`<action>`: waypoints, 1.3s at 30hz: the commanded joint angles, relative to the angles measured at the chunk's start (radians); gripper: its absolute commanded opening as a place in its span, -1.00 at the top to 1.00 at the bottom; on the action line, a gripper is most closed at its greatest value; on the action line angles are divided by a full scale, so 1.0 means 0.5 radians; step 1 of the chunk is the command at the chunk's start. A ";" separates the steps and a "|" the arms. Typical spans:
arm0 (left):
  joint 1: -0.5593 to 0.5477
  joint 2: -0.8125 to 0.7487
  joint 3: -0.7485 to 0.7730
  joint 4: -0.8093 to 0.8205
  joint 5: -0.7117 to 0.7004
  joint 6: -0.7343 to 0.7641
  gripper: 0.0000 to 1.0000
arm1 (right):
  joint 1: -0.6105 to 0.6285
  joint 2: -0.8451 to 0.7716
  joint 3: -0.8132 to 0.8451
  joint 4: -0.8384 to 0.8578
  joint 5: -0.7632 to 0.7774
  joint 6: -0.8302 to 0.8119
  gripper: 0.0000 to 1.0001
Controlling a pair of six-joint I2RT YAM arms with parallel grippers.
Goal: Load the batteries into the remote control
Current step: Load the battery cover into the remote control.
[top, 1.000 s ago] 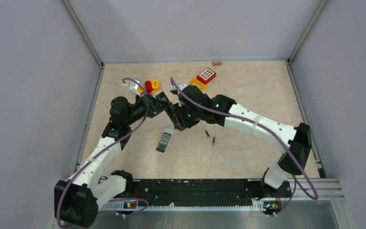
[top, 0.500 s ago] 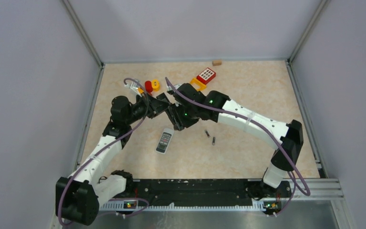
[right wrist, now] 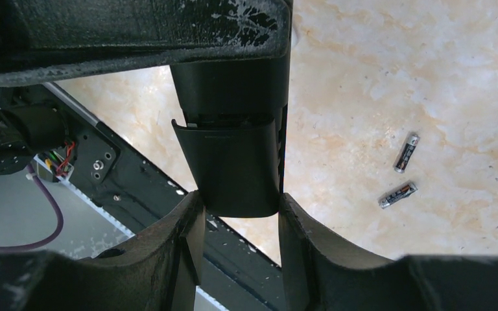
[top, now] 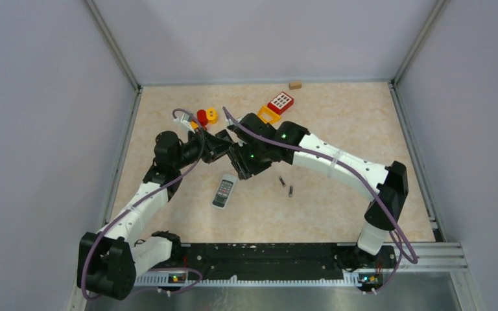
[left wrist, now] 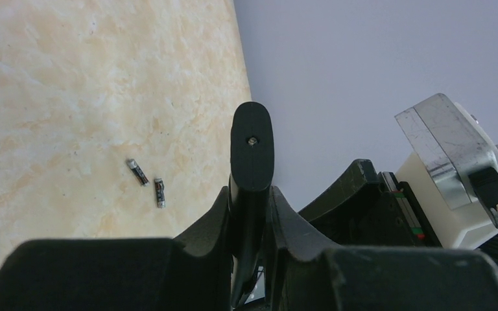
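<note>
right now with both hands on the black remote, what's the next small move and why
Probably the right hand should slide the cover off the black remote while the left hand holds it steady. A gap suggests the cover is only partly slid off, and two batteries lie loose on the table, so nothing can go in yet.

Two batteries (right wrist: 406, 153) lie flat; black remote (right wrist: 230, 162) held aloft
</note>
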 commanded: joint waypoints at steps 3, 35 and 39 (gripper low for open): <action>-0.041 -0.009 0.020 0.359 0.329 -0.339 1.00 | -0.006 0.060 0.059 0.122 0.078 0.088 0.21; -0.041 0.030 0.026 0.313 0.297 -0.299 1.00 | -0.126 0.076 0.018 0.148 -0.078 0.144 -0.04; -0.039 0.039 0.020 0.303 0.288 -0.288 1.00 | -0.126 0.065 0.014 0.153 -0.071 0.136 -0.09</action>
